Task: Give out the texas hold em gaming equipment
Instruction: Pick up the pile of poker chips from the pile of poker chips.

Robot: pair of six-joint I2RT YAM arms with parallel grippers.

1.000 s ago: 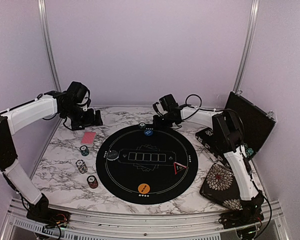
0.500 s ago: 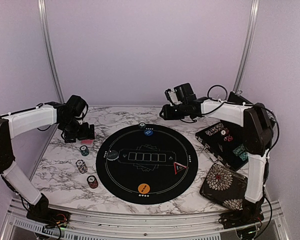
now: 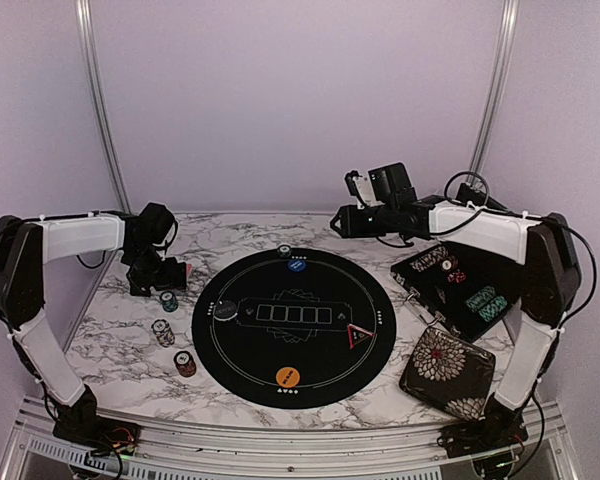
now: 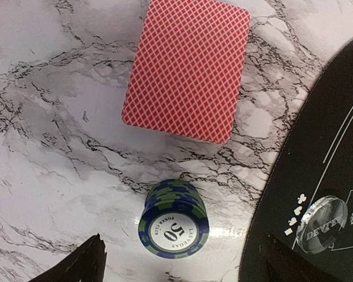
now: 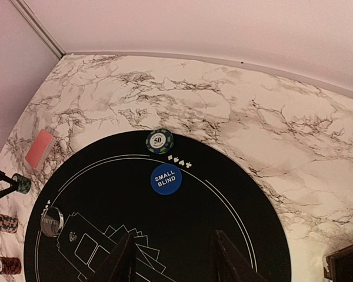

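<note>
A red-backed deck of playing cards lies on the marble, left of the round black mat. Just nearer sits a blue-green chip stack. My left gripper hangs open above it, one finger on each side, touching nothing. On the mat are a blue small-blind disc, a chip stack at the far edge, a clear dealer button, an orange disc and a red-edged triangle. My right gripper is open and empty, raised over the mat's far right.
Two more chip stacks stand on the marble left of the mat. An open black case with chips inside lies at the right, a floral pouch in front of it. Walls close off the back and sides.
My left gripper has come down and nearer, over the cards and the blue-green stack. My right gripper has drawn back up and to the right from the mat's far edge, its jaws widening.
</note>
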